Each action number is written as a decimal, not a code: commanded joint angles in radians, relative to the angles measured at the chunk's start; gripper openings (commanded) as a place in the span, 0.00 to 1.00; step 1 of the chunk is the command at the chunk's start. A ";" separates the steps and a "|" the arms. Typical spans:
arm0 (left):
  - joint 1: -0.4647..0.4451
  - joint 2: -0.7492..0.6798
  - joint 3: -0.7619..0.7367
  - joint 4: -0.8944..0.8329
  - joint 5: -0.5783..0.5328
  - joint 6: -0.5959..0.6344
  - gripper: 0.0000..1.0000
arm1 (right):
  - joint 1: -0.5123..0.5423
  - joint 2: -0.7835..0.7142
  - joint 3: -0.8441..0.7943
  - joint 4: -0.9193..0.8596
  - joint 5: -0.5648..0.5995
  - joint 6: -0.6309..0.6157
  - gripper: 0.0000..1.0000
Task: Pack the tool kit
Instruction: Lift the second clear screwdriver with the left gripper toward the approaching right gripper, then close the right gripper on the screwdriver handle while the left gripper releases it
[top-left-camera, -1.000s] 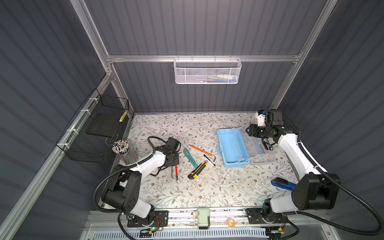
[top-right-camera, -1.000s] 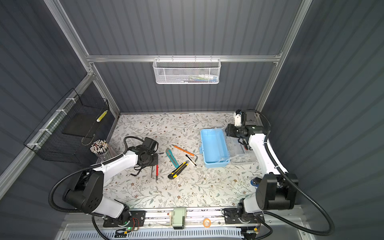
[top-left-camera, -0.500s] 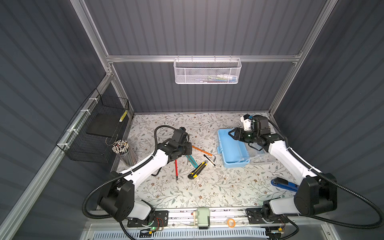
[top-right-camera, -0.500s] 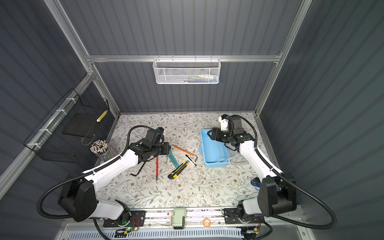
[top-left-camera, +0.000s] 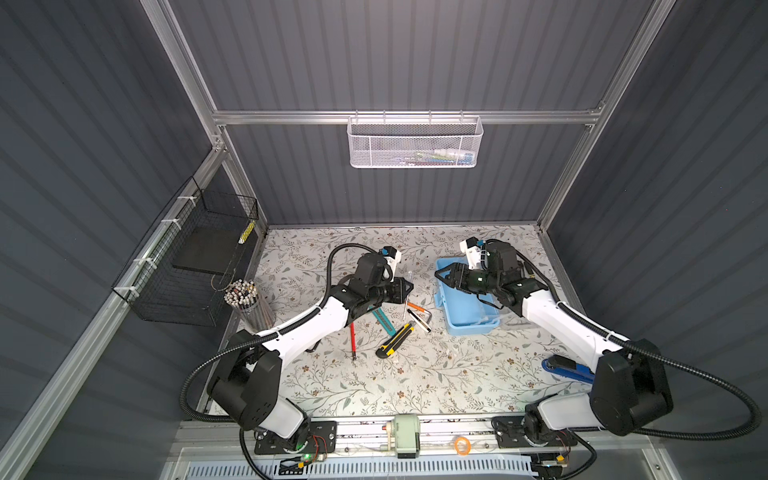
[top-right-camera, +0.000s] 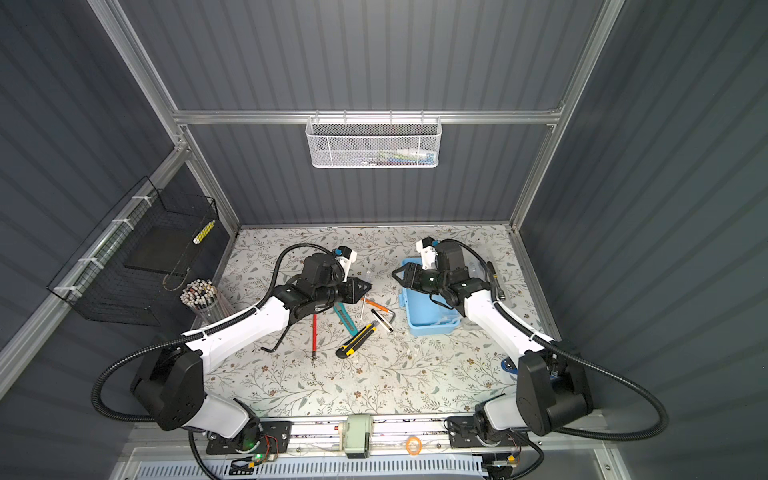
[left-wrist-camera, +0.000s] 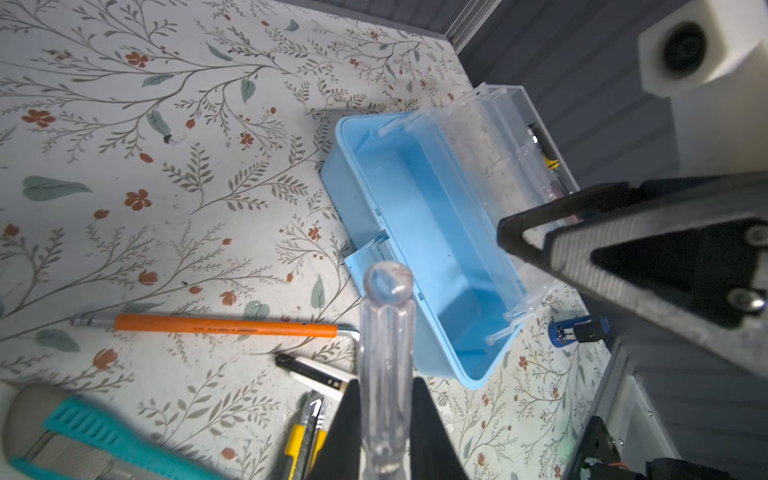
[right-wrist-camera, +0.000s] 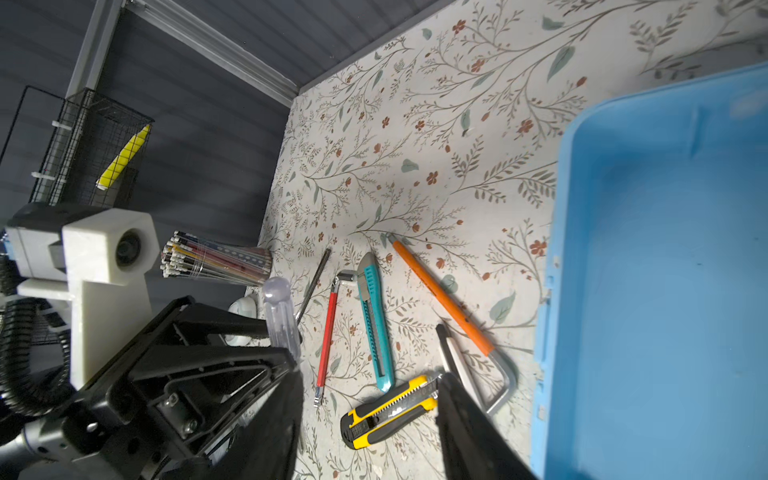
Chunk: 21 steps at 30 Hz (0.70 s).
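Note:
The tool kit's light-blue box (top-left-camera: 465, 309) (top-right-camera: 428, 322) (left-wrist-camera: 415, 232) stands open at the right, its clear lid (left-wrist-camera: 490, 137) folded back. My left gripper (top-left-camera: 406, 286) (left-wrist-camera: 384, 415) is shut on a clear-handled screwdriver (left-wrist-camera: 386, 353) (right-wrist-camera: 282, 316), held above the table just left of the box. My right gripper (top-left-camera: 439, 276) (right-wrist-camera: 365, 415) hangs open and empty over the box's far left corner, facing the left gripper. On the table lie an orange hex key (top-left-camera: 417, 308), a teal knife (top-left-camera: 380, 318), a yellow-black knife (top-left-camera: 395, 340), a red-handled tool (top-left-camera: 353, 336) and a white knife (left-wrist-camera: 311, 370).
A cup of pencils (top-left-camera: 249, 303) stands at the left edge below the black wire basket (top-left-camera: 195, 266). The white mesh basket (top-left-camera: 415, 141) hangs on the back wall. A blue piece (top-left-camera: 565, 368) lies at the front right by the right arm's base.
My left gripper has risen from the table with the screwdriver and moved right toward the box. My right gripper has swung left from behind the lid to the box's far left corner.

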<state>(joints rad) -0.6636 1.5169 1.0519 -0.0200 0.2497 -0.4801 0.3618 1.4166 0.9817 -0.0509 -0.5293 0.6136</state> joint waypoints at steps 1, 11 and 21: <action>-0.012 0.015 -0.009 0.072 0.060 -0.025 0.00 | 0.026 0.021 -0.004 0.076 -0.023 0.036 0.54; -0.019 0.052 0.015 0.095 0.072 -0.036 0.00 | 0.071 0.050 0.008 0.122 -0.031 0.059 0.53; -0.025 0.070 0.028 0.133 0.137 -0.043 0.00 | 0.090 0.080 0.012 0.152 -0.031 0.081 0.49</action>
<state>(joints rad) -0.6765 1.5719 1.0527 0.0757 0.3439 -0.5095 0.4423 1.4815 0.9817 0.0727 -0.5484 0.6811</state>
